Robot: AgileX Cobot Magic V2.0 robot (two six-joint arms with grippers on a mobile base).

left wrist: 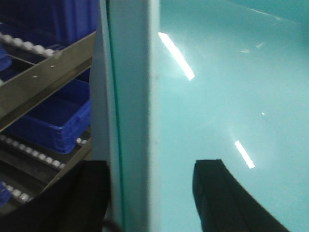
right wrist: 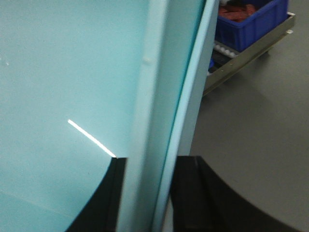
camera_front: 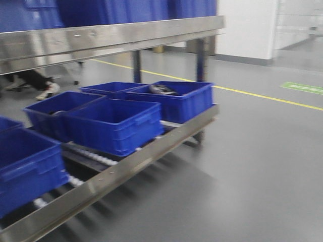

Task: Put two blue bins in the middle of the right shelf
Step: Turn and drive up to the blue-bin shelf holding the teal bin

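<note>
Several blue bins stand on the roller shelf (camera_front: 151, 151) in the front view: one nearest the edge (camera_front: 113, 123), one at the right end (camera_front: 174, 98) with something dark inside, others behind (camera_front: 58, 113). Neither gripper shows there. A pale teal glossy panel (left wrist: 227, 96) with a raised rim (left wrist: 130, 96) fills the left wrist view. My left gripper (left wrist: 149, 193) straddles that rim, open, with a gap on the inner side. My right gripper (right wrist: 147, 193) is shut on the same kind of rim (right wrist: 164, 87). Each wrist view shows a blue bin (left wrist: 53, 121) (right wrist: 246, 24) on rollers.
An upper steel shelf (camera_front: 111, 35) carries more blue bins. Grey floor with a yellow line (camera_front: 262, 96) and a green mark (camera_front: 303, 88) lies to the right. Someone's feet (camera_front: 30, 83) show behind the shelf. The front view is blurred.
</note>
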